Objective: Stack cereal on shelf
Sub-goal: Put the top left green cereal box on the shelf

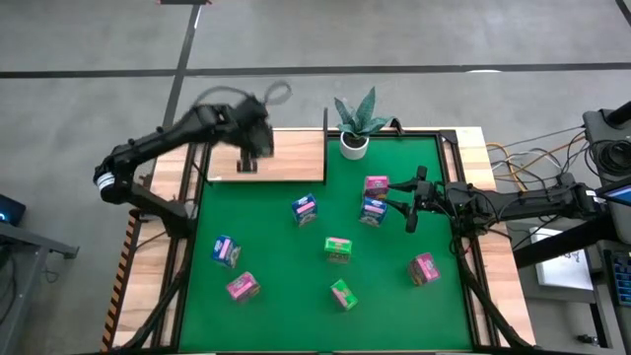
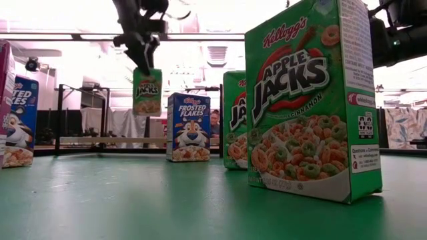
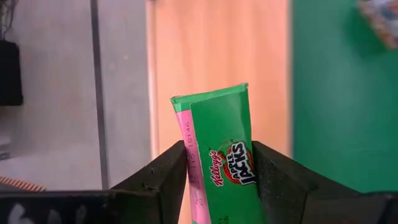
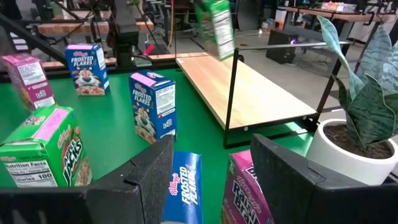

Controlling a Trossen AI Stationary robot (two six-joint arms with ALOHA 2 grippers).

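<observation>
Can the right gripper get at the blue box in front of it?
Probably yes: the right gripper is open, with the blue box between its fingers; the pink box alongside may crowd it.

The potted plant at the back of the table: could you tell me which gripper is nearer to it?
Right. The right gripper hovers just in front of the potted plant, by two cartons. The left gripper holds an Apple Jacks box above the shelf, farther off.

Green table (image 1: 394,316) — scattered cereal boxes (image 1: 338,250), plant pot (image 1: 354,145), shelf (image 1: 296,158).
</observation>
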